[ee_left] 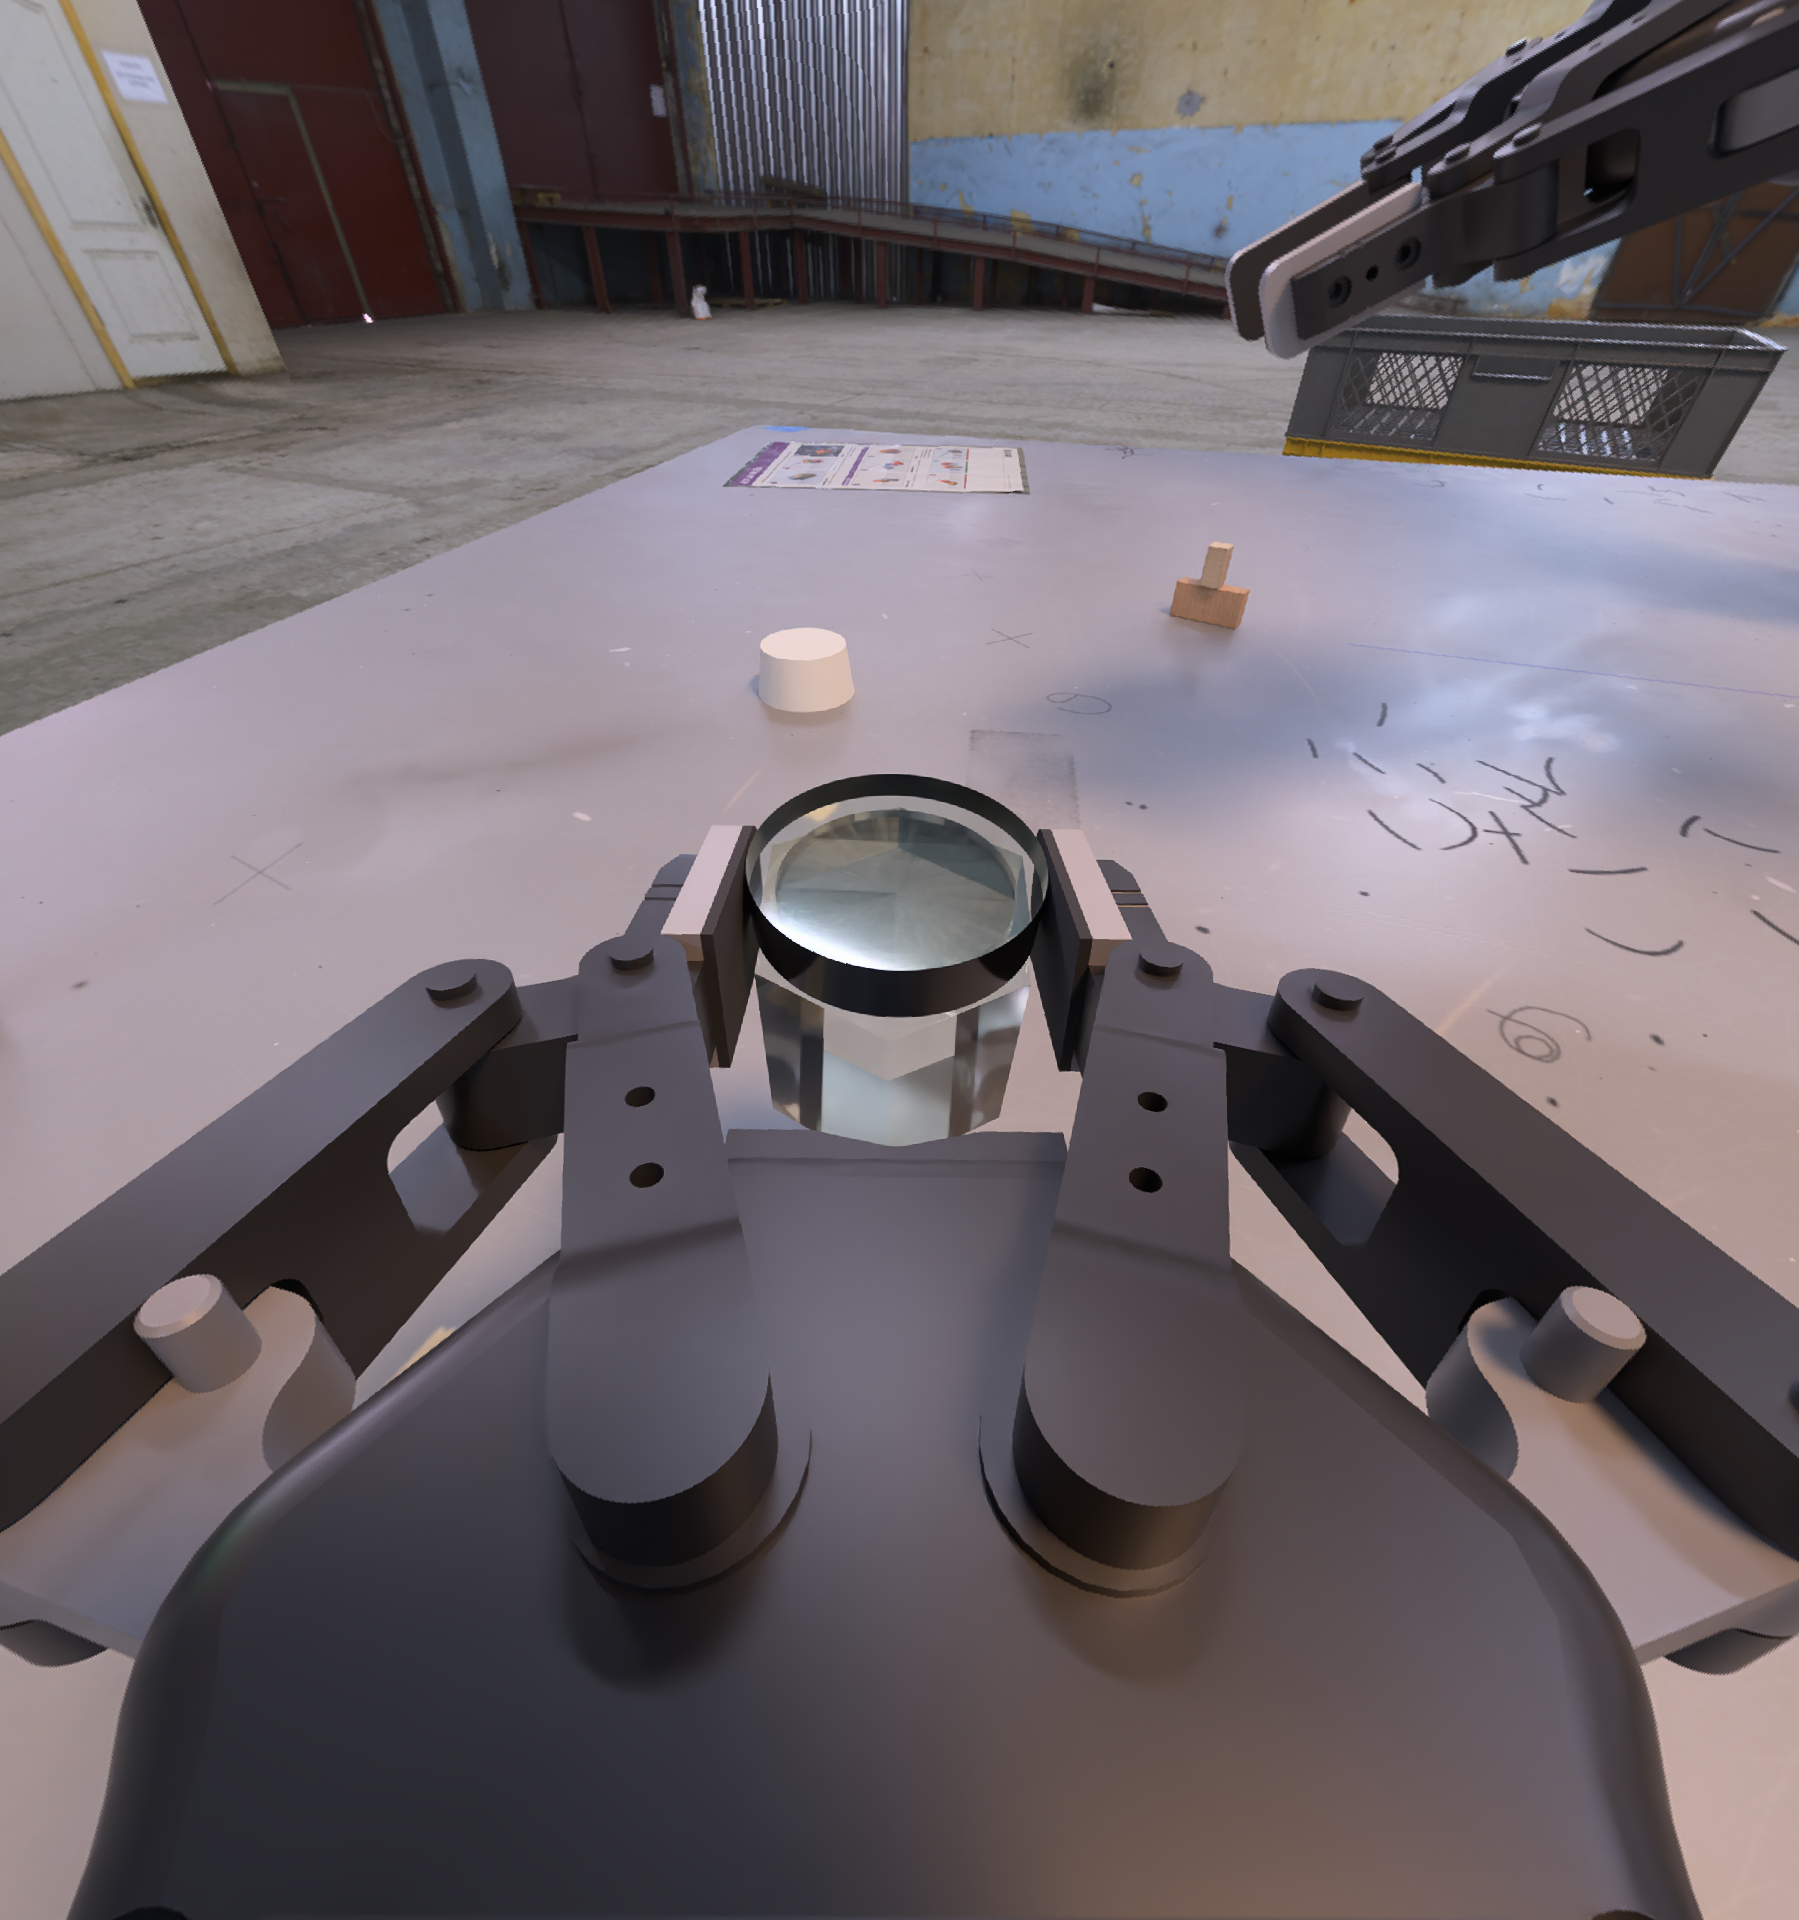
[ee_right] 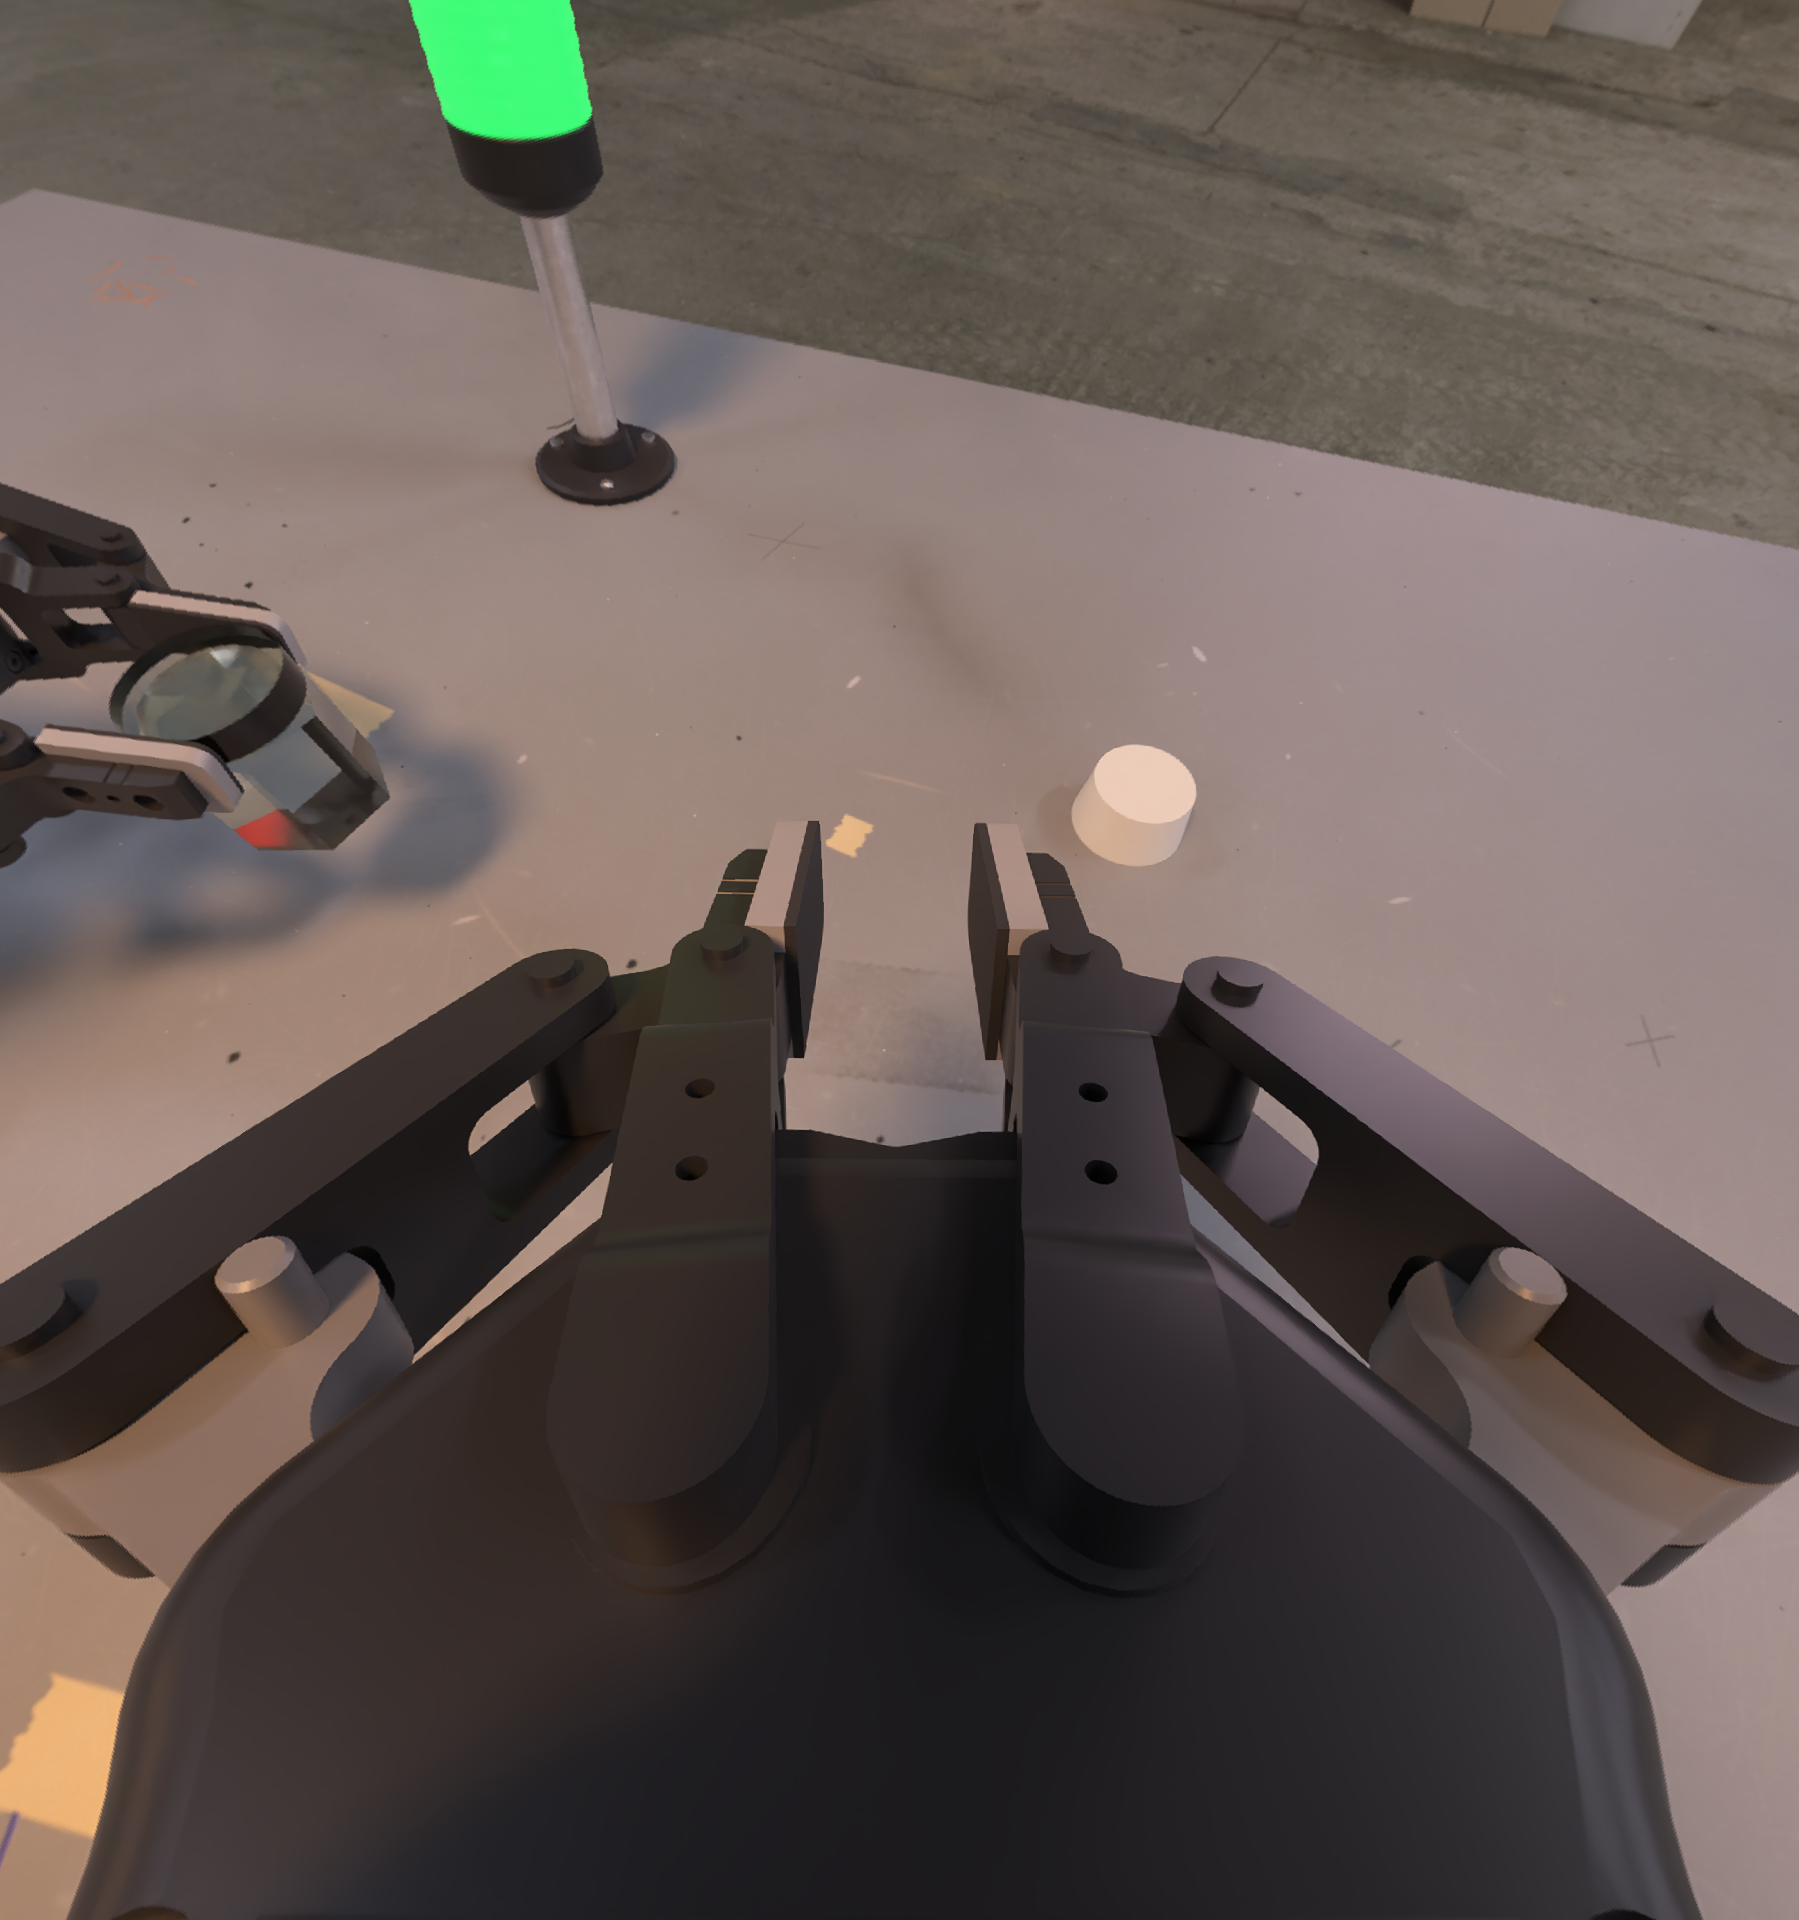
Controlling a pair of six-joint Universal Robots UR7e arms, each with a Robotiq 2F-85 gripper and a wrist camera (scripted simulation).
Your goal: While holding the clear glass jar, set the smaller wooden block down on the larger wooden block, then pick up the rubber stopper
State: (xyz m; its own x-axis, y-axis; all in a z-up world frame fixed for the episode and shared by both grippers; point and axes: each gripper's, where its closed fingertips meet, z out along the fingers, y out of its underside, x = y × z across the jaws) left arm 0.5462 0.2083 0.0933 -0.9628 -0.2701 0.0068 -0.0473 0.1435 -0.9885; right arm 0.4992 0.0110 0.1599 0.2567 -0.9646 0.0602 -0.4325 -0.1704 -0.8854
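Clear glass is showing between the pads of the left gripper (ee_left: 893, 914): the jar (ee_left: 893, 987) is being held clear of the table (ee_left: 355, 790), both pads pressing its sides just under the dark lid. In the right wrist view the jar (ee_right: 251, 727) is hanging above its own shadow, toward the left edge of that view.

The right gripper (ee_right: 895, 904) is hovering over the table with its jaws partly parted and nothing between them. The stopper (ee_right: 1134, 805), a pale tapered plug, is standing upright on the table just ahead and to the right of the right fingertip, not touching it.

In the left wrist view the stopper (ee_left: 807, 670) is sitting beyond the jar, toward the far edge. The small block (ee_left: 1218, 563) is standing upright on the large block (ee_left: 1209, 603), farther right and nearer the far edge, well apart from the stopper.

Bare tabletop is surrounding the stopper on all sides. A signal pole (ee_right: 573, 312) is standing near the edge beyond it, and a grey crate (ee_left: 1529, 400) is sitting past the far edge.
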